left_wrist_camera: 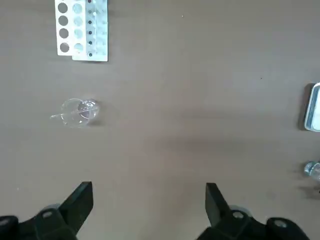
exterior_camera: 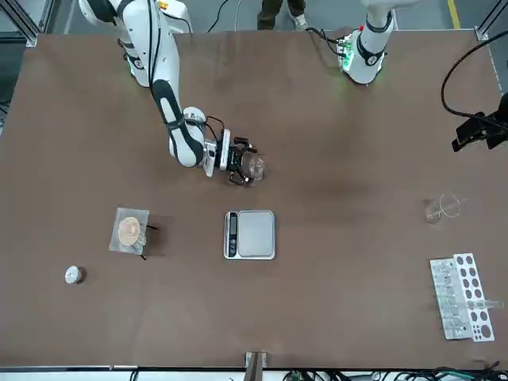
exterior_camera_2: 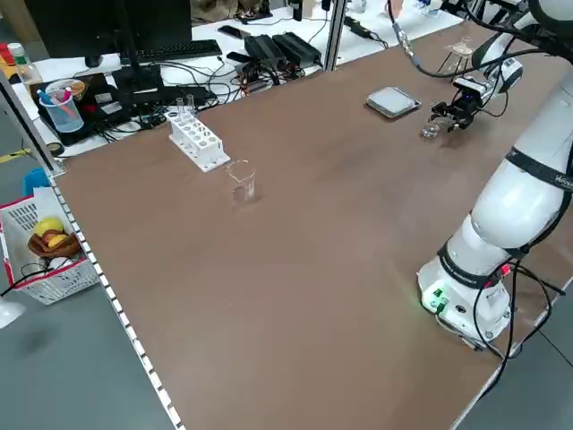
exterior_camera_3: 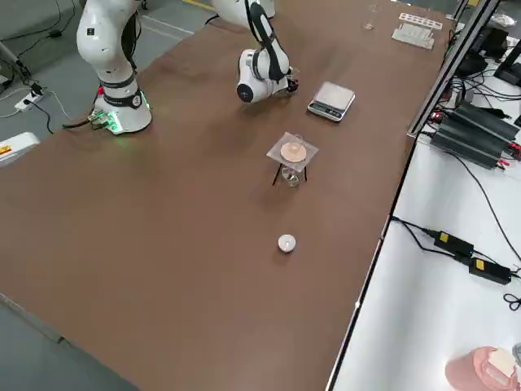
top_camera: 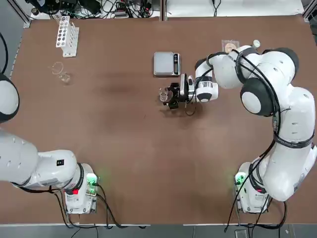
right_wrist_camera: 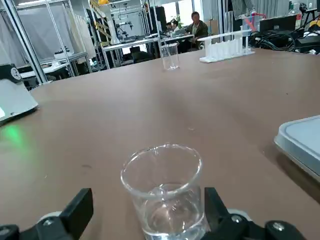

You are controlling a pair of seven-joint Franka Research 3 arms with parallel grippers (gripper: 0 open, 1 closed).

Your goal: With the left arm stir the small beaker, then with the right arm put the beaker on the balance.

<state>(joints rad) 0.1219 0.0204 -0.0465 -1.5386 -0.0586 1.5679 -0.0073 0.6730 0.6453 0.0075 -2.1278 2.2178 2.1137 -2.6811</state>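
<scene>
1. Nearest the camera in the right wrist view is the small beaker (right_wrist_camera: 170, 215), upright with clear liquid in it, between the two fingers of the right gripper (right_wrist_camera: 148, 190). It sits towards one finger; whether they touch, I cannot tell.
2. The right gripper's fingers stand wide apart, one on each side of the beaker, not clamped on it.
3. The right arm (top_camera: 292, 116) bends round from its base, and its gripper lies low and close to level over the table (top_camera: 129, 134), pointing across towards the robot's left side.
4. The left gripper (left_wrist_camera: 149, 183) is wide open too, with nothing between its fingers. It hangs above the table on the robot's left side, facing down, well apart from the small beaker.
5. The left arm (top_camera: 44, 163) stretches out to the left from its base, its far part beyond the top view's edge.
6. The balance (top_camera: 167, 64) lies flat near the small beaker, on the side farther from the robot's bases, its plate bare.
7. The larger glass vessel (left_wrist_camera: 75, 112) stands on the left part of the table, with a thin clear rod across it, near the white test tube rack (top_camera: 68, 37).
8. In the front view, a small stand with a pale disc (exterior_camera: 129, 232) and a round white cap (exterior_camera: 73, 275) are on the right arm's side.
</scene>
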